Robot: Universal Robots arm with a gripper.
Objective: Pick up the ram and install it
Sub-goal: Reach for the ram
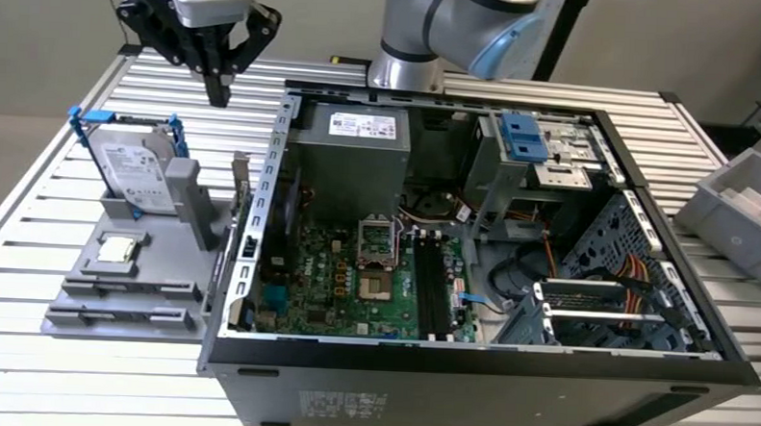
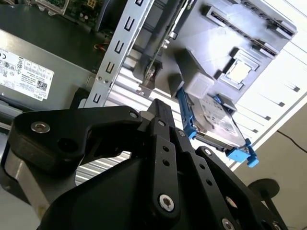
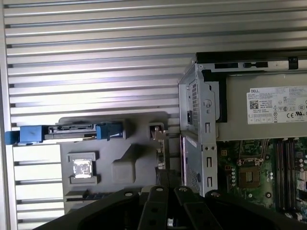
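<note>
My gripper [image 1: 216, 90] hangs above the table's back left corner, higher than the grey parts holder [image 1: 161, 232] and apart from it. Its fingers are shut with nothing between them, as the second wrist view also shows [image 2: 157, 108]. In the first wrist view, a thin dark bluish strip [image 3: 91, 195] that looks like the ram lies in a holder slot just past the square silver chip [image 3: 82, 167]. The open computer case [image 1: 243, 265] lies on the exterior view's right of the holder. The motherboard's long black slots [image 1: 431, 292] lie in the middle of the case.
A silver hard drive in a blue frame [image 1: 136, 169] stands upright at the holder's back. A metal bracket [image 1: 239, 183] stands between holder and case. The arm's base [image 1: 421, 41] rises behind the case. A grey bin [image 1: 741, 214] sits at the far right.
</note>
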